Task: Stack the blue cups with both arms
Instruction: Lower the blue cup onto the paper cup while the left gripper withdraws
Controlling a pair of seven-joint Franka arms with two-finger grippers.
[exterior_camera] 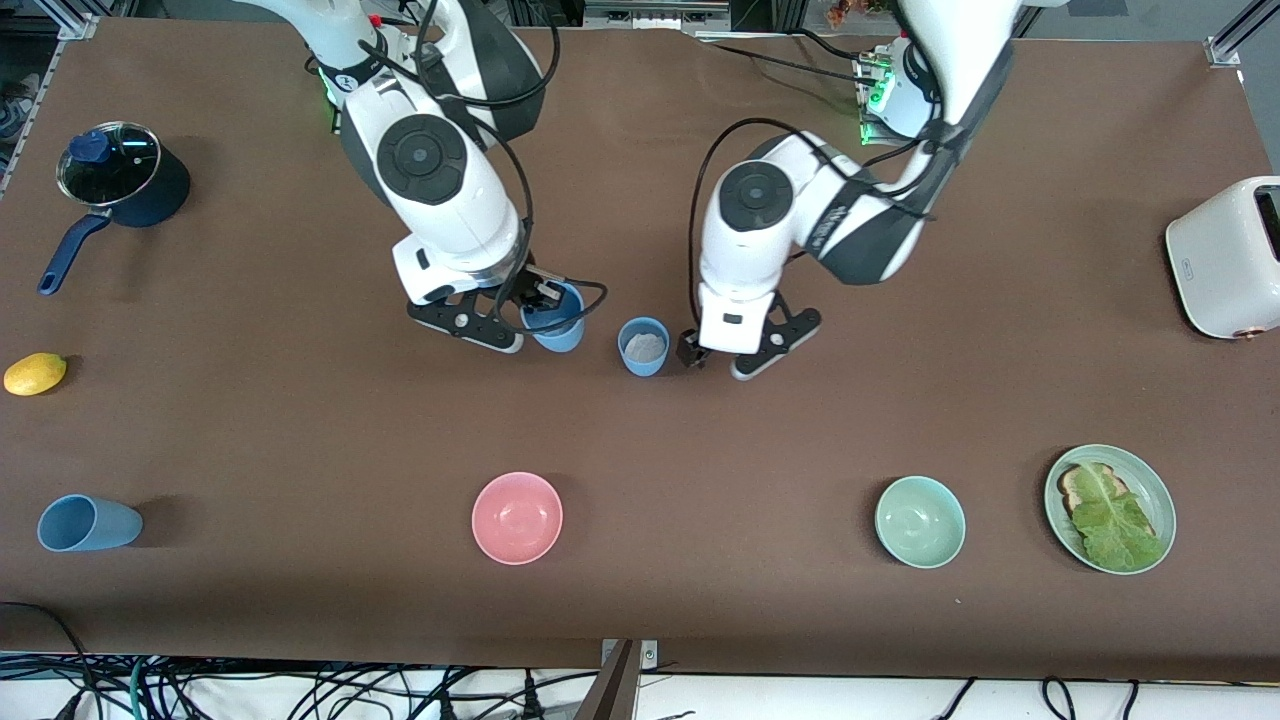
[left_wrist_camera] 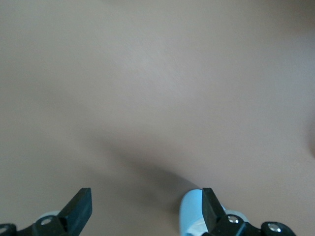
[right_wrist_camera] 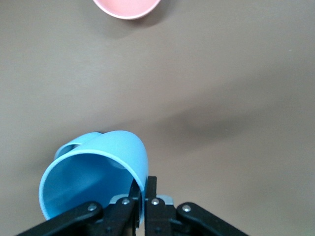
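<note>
The right gripper point(exterior_camera: 540, 310) is clamped on the rim of a blue cup point(exterior_camera: 556, 318), one finger inside the wall and one outside; the right wrist view shows this held cup point(right_wrist_camera: 93, 182) tilted, its mouth open toward the camera, with nothing seen inside. A second blue cup point(exterior_camera: 643, 346) stands upright on the table just beside the held one, toward the left arm's end, between the two grippers; it shows something pale grey at its bottom. The left gripper point(exterior_camera: 722, 358) sits just beside that standing cup, its fingers apart and holding nothing; in the left wrist view the cup's pale blue side point(left_wrist_camera: 191, 216) shows right against one black finger point(left_wrist_camera: 210, 209). A third blue cup point(exterior_camera: 88, 523) lies on its side well apart from both grippers, near the front camera toward the right arm's end.

A pink bowl point(exterior_camera: 517, 517) and a green bowl point(exterior_camera: 920, 521) sit nearer the front camera than the grippers, both showing bare insides. A green plate point(exterior_camera: 1160, 490) carries toast under a lettuce leaf point(exterior_camera: 1115, 520)
</note>
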